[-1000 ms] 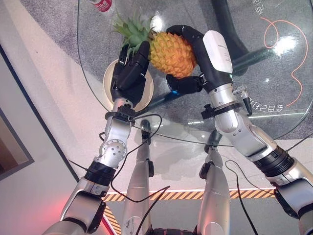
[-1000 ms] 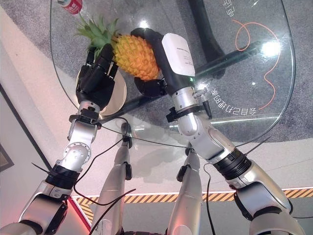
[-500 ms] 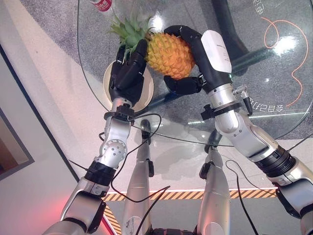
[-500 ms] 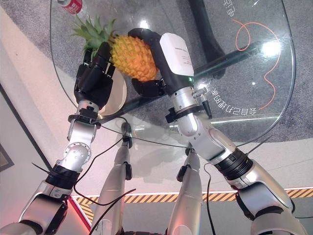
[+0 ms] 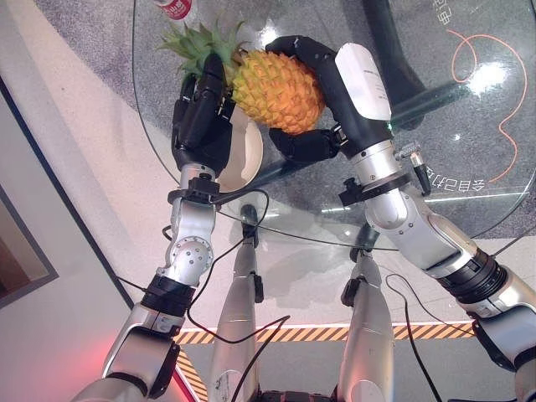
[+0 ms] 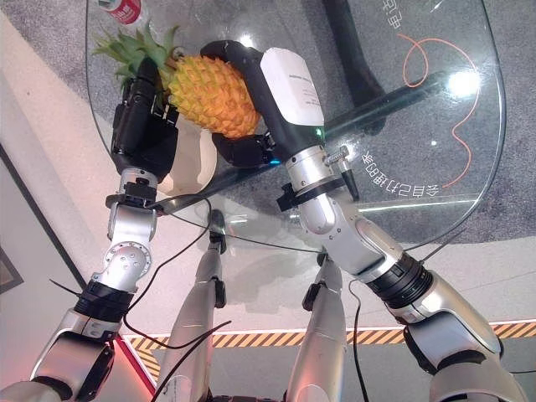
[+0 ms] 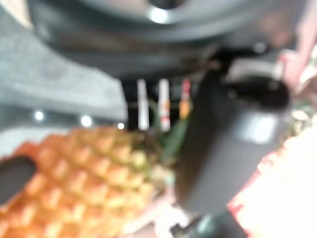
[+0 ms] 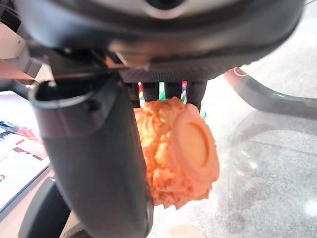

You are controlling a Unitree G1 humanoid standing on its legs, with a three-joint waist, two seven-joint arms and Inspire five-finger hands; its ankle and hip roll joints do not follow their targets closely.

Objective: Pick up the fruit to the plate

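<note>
The orange, knobbly-skinned pineapple with its green leafy crown (image 5: 272,88) is clasped between both hands above the round glass table (image 5: 435,167). The right hand (image 5: 322,100) is curled round its body, fingers over the far side and thumb beneath; the left hand (image 5: 201,126) is pressed against the crown end with fairly straight fingers. The cream round plate (image 5: 249,155) is seen just beside the left palm, under the fruit. A light, stiff, rough-skinned imitation fruit is judged here; the thick middle is best gripped, never the prickly leaves.
</note>
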